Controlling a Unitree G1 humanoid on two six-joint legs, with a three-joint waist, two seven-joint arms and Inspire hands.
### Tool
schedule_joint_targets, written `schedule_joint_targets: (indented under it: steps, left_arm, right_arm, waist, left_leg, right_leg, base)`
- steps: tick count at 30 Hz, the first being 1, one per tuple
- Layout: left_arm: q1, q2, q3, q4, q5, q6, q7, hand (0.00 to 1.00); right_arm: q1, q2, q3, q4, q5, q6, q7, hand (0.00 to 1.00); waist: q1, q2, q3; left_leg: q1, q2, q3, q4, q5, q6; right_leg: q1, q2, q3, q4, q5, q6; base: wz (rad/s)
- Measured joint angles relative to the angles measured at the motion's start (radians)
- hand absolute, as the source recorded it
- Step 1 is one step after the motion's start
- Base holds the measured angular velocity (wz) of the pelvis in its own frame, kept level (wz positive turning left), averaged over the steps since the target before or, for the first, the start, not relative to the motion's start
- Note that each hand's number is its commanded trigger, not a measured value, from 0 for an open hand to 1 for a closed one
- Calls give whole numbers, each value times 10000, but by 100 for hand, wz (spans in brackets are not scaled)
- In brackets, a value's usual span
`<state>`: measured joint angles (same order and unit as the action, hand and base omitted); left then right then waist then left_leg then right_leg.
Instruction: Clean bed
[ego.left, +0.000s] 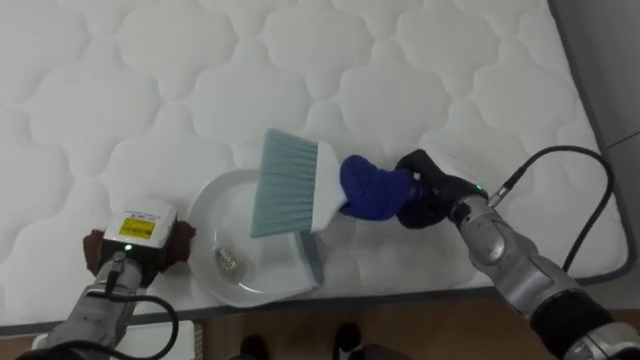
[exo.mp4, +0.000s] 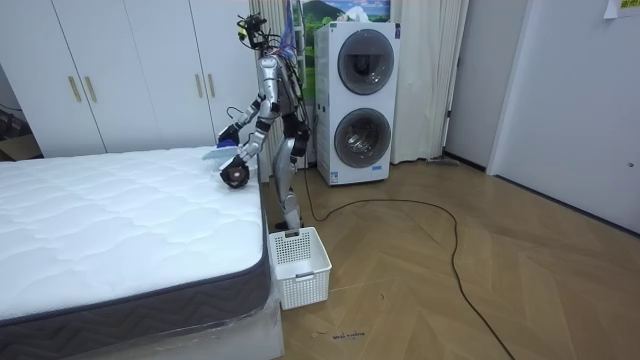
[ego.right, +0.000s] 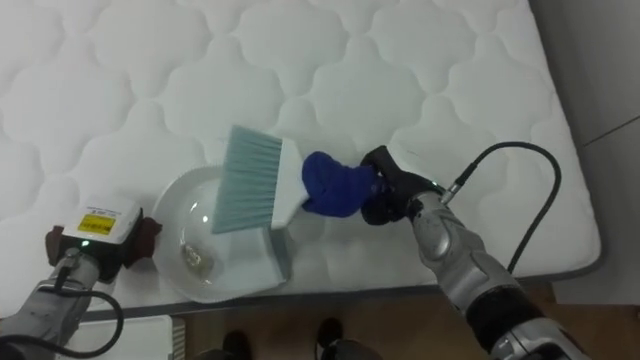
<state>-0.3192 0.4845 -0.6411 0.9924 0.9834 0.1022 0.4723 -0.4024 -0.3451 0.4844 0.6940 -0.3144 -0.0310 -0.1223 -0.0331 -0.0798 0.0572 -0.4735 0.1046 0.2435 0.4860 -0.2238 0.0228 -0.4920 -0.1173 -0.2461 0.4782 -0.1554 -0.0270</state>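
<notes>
- Bed (exo.mp4: 120, 230): bare white quilted mattress (ego.left: 150, 80), no sheets.
- Robot stands at the bed's far corner in the room view, leaning slightly forward with both arms out over the mattress edge.
- Brush (ego.left: 290, 190): pale blue-grey bristles, white head, blue handle. It lies near the mattress edge closest to the robot, with the bristles pointing toward the robot's left.
- Right hand (ego.left: 428, 192): black fingers clenched round the end of the blue handle, grasping the brush. The arm comes in from the lower right.
- The brush head sits over the right part of the dustpan (ego.left: 205, 215), and the bristles overlap its rim.
- Dustpan: white, with a rounded bowl. It rests flat on the mattress right at the near edge, between the two hands.
- Scrap (ego.left: 228, 262): a small crumpled bit inside the dustpan, toward its near side. Too small to say what it is.
- Left hand (ego.left: 138, 238): at the lower left, on the mattress and against the dustpan's left side. Its fingers are hidden under the back of the hand, so I cannot tell whether it grips the pan.
- Basket (exo.mp4: 298, 262): white slatted plastic, on the wood floor just beside the bed's near corner.
- Washing machines (exo.mp4: 358, 105): two stacked units, close behind the robot.
- Wardrobe (exo.mp4: 130, 70): white doors along the wall behind the bed.
</notes>
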Motion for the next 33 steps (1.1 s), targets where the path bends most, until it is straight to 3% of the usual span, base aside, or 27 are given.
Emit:
schedule_joint_targets:
  steps: [8, 14, 15, 17, 18, 19, 24, 26, 28, 33]
  left_arm:
    - [18, -23, -15, 145, -1, -76, 249, 100]
    - [56, -23, -18, 457, -216, -169, 787, 100]
    - [58, -24, -27, 502, -304, -197, 866, 100]
    - [83, -54, 100, 635, -374, -304, 1106, 100]
    - [93, -54, 161, 638, -375, -363, 1149, 100]
    - [97, -40, 187, 665, -407, -465, 1288, 100]
    - [104, -80, 216, 682, -510, -813, 1854, 100]
    - [105, -268, 526, 682, -493, -961, 2028, 100]
    - [95, -636, 1000, 662, -506, -1107, 2291, 100]
    - [84, -1059, 1117, 660, -821, -1632, 2668, 100]
  right_arm:
    - [6, 1, -2, 0, 623, -50, 0, 100]
    - [8, 2, -12, -5, 3488, -203, -361, 100]
    - [10, 2, -25, -5, 3741, -238, -439, 95]
    - [47, 9, -223, -5, 4547, -386, -676, 58]
    - [78, 12, -347, -5, 4803, -434, -712, 18]
    - [160, 21, -635, -6, 5542, -475, -837, 0]
    - [560, 44, -1614, -29, 7800, -812, -1638, 0]
    - [792, 81, -1892, -29, 8151, -915, -1767, 0]
    - [1063, 155, -2040, -13, 8588, -919, -1822, 0]
    - [1202, 351, -2033, -7, 9908, -993, -1791, 0]
  waist:
    - [-31, 7, 4]
    - [-228, 2, 2]
    - [-262, 2, 2]
    - [-343, 1, 1]
    - [-359, 2, 1]
    - [-400, 3, 2]
    - [-487, 3, 1]
    - [-497, 4, 1]
    - [-511, 3, 0]
    - [-625, 8, -5]
  left_leg:
    - [21, -15, -2, -33, 1, 1]
    - [85, -94, 31, -98, 41, 39]
    - [87, -94, 32, -95, 40, 40]
    - [75, -86, 20, -70, 40, 40]
    - [63, -89, 1, -68, 40, 39]
    - [45, -87, -21, -61, 41, 40]
    - [61, -95, 3, -7, 36, 49]
    - [60, -78, 6, -7, 35, 48]
    - [59, -31, 33, 0, 32, 42]
    - [159, 44, 206, -25, 22, 24]
  right_leg:
    - [-5, -20, -13, 34, 0, 1]
    - [-8, -56, 77, 53, -15, 29]
    - [-7, -52, 78, 52, -14, 30]
    - [0, -52, 72, 58, -13, 31]
    - [0, -56, 57, 53, -13, 31]
    - [3, -66, 23, 36, -13, 31]
    - [0, -91, 20, 34, -12, 35]
    - [3, -60, 26, 20, -11, 35]
    - [5, -31, 29, 18, -9, 31]
    - [7, 39, 174, 31, 9, 1]
  base:
    - [0]
    - [-1]
    - [0]
    - [0]
    - [6]
    - [5]
    - [1]
    - [0]
    - [0]
    - [-9]
